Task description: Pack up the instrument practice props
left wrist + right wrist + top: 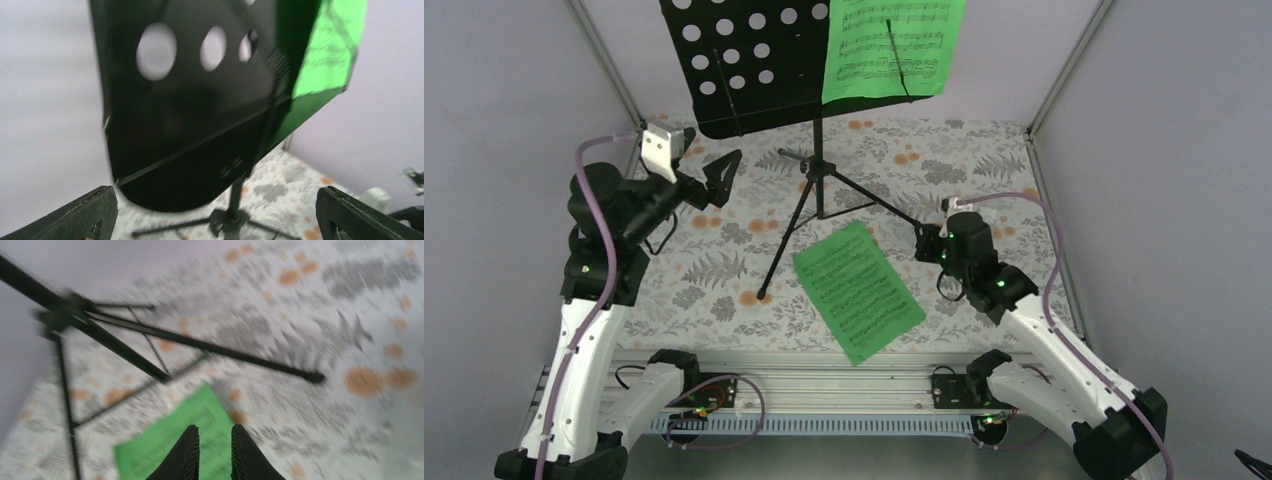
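Looking down: music stand (818,150) upright at rear, green page (889,45) on it, loose page (859,290) flat on the surface (1024,180). Left wrist: your left gripper (216,194), spread wide, faces the stand's desk. Right wrist: your right gripper (215,435), barely parted and empty, hangs over the loose page. Page collection seems in hand, so rise to the page on the stand and pinch its edge.

One bright green sheet-music page (892,48) sits at the right on the desk of the black tripod music stand (817,160); a second page (859,290) lies before its legs.

The floral-patterned table (704,270) carries the music stand (816,190) on its tripod at frame centre. One green sheet (859,291) lies flat at lower centre.
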{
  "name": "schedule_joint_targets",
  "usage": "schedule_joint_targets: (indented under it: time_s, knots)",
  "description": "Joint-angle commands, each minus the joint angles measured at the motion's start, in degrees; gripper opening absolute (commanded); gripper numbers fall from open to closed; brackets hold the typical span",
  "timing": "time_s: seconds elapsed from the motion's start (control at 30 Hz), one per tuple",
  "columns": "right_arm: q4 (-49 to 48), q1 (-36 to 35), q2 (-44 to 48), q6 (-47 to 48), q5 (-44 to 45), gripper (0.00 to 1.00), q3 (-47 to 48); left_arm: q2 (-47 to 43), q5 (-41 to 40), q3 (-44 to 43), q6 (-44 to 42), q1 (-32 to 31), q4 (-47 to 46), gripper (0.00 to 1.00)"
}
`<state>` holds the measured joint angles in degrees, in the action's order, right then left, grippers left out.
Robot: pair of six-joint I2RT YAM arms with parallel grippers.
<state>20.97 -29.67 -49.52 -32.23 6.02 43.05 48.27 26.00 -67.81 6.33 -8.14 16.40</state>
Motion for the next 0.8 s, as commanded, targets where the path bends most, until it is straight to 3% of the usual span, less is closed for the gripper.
schedule_joint_targets:
  time_s: [0.0,0.17,0.33,0.43,0.53,0.63,0.77]
  knots:
    - [-7.56,0.92,1.40,1.51,-8.37,0.22,5.57,0.58,11.00,-6.55,3.79,0.05,-1.77,0.95]
    - [-12.61,1.13,-1.97,1.37,-16.49,0.32,13.05,4.05,17.19,-10.73,8.33,-0.25,-5.05,0.93]
    - [-10.09,1.13,-4.38,3.58,-9.73,0.40,22.08,11.90,18.30,-20.39,9.55,-2.10,-2.34,0.87]
    - [-11.04,1.15,-4.86,4.33,-9.08,0.47,25.25,16.15,13.88,-26.11,7.44,-8.27,-0.43,0.79]
    - [-9.86,1.11,-7.48,5.63,-10.43,0.53,30.35,22.38,6.40,-35.21,3.51,-15.59,7.14,0.76]
    - [-7.24,1.16,-11.80,7.35,-13.18,0.57,37.34,28.91,3.42,-44.21,3.05,-19.09,12.13,0.74]
    - [-3.59,1.29,-18.29,9.96,-13.83,0.57,46.51,34.39,-2.02,-49.70,1.86,-22.74,13.96,0.73]
